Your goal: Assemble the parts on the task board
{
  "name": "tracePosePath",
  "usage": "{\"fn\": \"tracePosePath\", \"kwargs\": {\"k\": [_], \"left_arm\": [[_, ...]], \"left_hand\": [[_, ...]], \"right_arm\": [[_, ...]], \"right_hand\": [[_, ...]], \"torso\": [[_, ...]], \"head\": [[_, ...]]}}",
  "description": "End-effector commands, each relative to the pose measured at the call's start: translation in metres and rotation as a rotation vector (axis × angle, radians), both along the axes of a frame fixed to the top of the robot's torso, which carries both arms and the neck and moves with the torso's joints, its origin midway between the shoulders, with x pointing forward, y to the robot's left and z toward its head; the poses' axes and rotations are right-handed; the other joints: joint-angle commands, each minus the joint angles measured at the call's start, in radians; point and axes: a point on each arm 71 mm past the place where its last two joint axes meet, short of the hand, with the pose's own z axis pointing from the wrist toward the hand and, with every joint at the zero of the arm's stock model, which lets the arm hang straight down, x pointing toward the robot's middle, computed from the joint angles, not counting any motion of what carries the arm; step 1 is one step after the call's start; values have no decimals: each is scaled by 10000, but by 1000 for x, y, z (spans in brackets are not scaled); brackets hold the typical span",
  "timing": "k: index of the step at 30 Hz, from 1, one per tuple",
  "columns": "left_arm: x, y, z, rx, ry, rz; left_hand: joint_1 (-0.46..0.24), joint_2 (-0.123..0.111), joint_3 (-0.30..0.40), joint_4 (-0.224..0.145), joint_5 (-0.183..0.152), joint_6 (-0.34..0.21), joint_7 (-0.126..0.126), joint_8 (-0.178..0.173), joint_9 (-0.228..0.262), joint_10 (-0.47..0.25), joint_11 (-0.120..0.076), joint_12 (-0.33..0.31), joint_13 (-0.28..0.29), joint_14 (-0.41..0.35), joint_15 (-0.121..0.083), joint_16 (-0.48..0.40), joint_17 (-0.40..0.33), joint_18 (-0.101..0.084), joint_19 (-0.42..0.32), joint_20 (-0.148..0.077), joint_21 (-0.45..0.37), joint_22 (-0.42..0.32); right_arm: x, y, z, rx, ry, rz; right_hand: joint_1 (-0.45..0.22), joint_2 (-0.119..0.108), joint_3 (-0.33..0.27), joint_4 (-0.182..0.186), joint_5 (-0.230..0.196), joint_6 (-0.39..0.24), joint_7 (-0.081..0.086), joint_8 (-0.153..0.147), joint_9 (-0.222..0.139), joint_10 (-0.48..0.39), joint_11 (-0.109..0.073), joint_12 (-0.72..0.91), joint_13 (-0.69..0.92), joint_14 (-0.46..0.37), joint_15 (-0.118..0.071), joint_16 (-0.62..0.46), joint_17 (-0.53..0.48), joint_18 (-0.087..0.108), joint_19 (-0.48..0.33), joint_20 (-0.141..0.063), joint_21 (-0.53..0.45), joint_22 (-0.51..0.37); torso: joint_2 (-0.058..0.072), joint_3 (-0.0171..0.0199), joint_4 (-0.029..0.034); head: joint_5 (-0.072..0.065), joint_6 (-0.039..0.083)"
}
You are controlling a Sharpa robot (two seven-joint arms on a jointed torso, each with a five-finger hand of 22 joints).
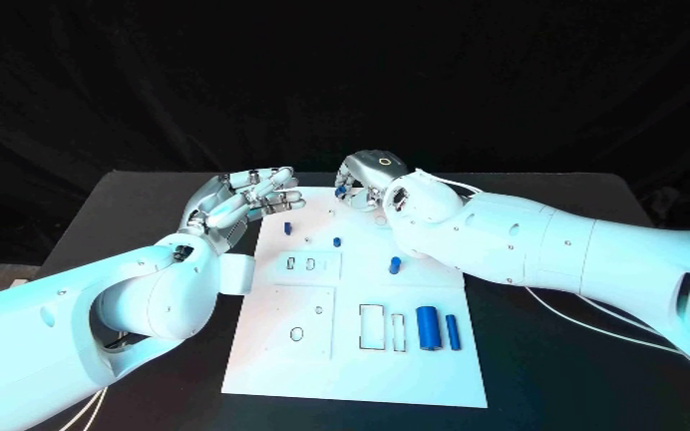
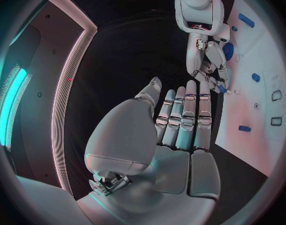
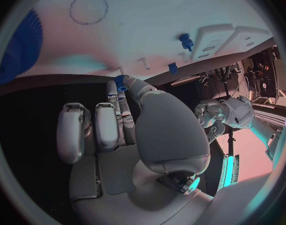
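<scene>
The white task board (image 1: 360, 351) lies in the middle of the black table. My right hand (image 1: 371, 177) hovers at the board's far edge and pinches a small blue part (image 3: 120, 80) between thumb and a fingertip; the same part (image 2: 222, 89) shows at its fingertips in the left wrist view. My left hand (image 1: 244, 197) is at the board's far left corner, fingers stretched out and holding nothing. Small blue parts (image 1: 288, 226) (image 1: 337, 241) (image 1: 394, 265) are spread over the board's far half. A thick blue cylinder (image 1: 427, 326) and a thinner one (image 1: 452, 331) lie near its right edge.
A blue toothed wheel (image 3: 18, 50) lies on the board close to my right hand. Rectangular slots (image 1: 371, 326) sit beside the cylinders, and a raised white block (image 1: 306, 264) sits left of centre. A white cable (image 1: 575, 316) trails on the table to the right.
</scene>
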Motion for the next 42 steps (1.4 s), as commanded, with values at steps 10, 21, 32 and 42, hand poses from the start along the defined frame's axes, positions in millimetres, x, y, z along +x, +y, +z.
{"fn": "tracePosePath", "kwargs": {"k": [10, 21, 32, 42], "left_arm": [[0, -1, 1, -68, -72, -148], [1, -1, 1, -61, -49, -159], [0, -1, 1, -61, -34, -179], [1, 0, 1, -38, -28, -131]], "left_hand": [[-22, -3, 7, -57, 37, -11, 81, -35, -12, 14, 58, -61, -13, -15, 88, -32, -17, 40, -34, 10, -49, -9], [-25, -3, 11, -60, 37, -10, 83, -43, -11, 13, 61, -70, -13, -13, 90, -43, -18, 41, -36, 12, -53, -13], [-30, -4, 11, -61, 37, -12, 86, -49, -12, 12, 63, -76, -13, -14, 92, -50, -18, 41, -38, 13, -55, -16], [-30, -4, 11, -61, 37, -12, 86, -49, -12, 12, 63, -76, -13, -14, 92, -50, -18, 41, -38, 13, -55, -16]], "right_arm": [[-6, 0, -4, -29, 33, 184], [-5, -1, -5, -180, 217, 116], [-2, 1, -6, -271, 294, 7], [-5, -2, -4, -101, 76, 39]], "right_hand": [[-36, -83, 28, 2, -55, 95, 0, -16, 13, -30, 57, -43, 3, 457, -17, 80, 26, -170, 39, 21, 19, 19], [-76, -123, 12, 20, -72, 83, 4, -33, 24, -32, 65, -62, 0, 451, -11, 87, 19, -169, 36, 27, 19, 23], [-267, -387, -27, 142, -260, -602, 229, -339, -71, -534, 265, -402, -101, 362, 155, -18, -227, -96, -151, 145, -256, -353], [-359, -629, -187, 181, -317, -1286, 111, -330, -206, -826, 314, -514, -101, 307, 200, -82, -386, -37, -272, 229, -463, -603]], "torso": [[19, -1, 22], [35, -14, 41], [34, -16, 38], [16, -7, 14]], "head": [[-84, 67], [-57, 66], [-45, 15], [-26, 23]]}}
